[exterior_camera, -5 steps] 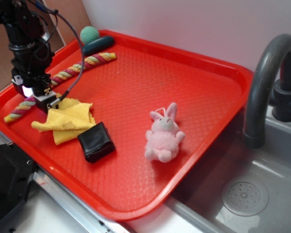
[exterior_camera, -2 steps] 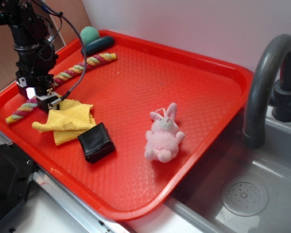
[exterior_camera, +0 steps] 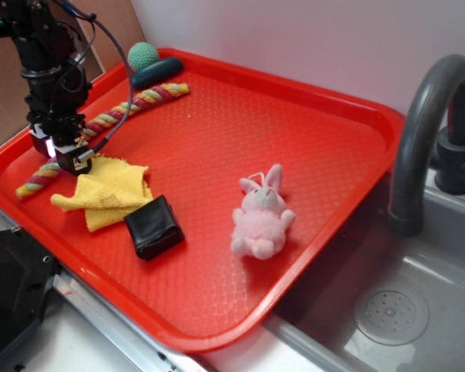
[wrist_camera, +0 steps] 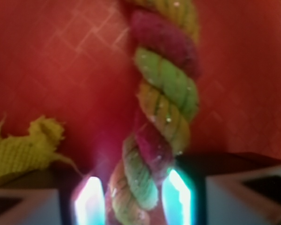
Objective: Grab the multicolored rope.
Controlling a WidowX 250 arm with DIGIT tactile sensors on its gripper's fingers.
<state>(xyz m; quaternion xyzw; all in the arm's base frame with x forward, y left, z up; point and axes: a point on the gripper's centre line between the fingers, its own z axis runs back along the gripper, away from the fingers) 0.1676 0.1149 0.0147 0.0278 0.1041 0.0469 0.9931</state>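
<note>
Clutter on a red tray (exterior_camera: 349, 116)

On it: yellow cloth (exterior_camera: 108, 190) at its left, black pouch (exterior_camera: 153, 225) beside, pink bunny (exterior_camera: 261, 215) mid-tray, green ball (exterior_camera: 142, 56) at the far corner.

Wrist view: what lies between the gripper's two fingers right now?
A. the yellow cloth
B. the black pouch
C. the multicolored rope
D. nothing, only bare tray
C. The multicolored rope runs down between the two lit fingertips of the gripper, while the yellow cloth lies off to the side.
</note>
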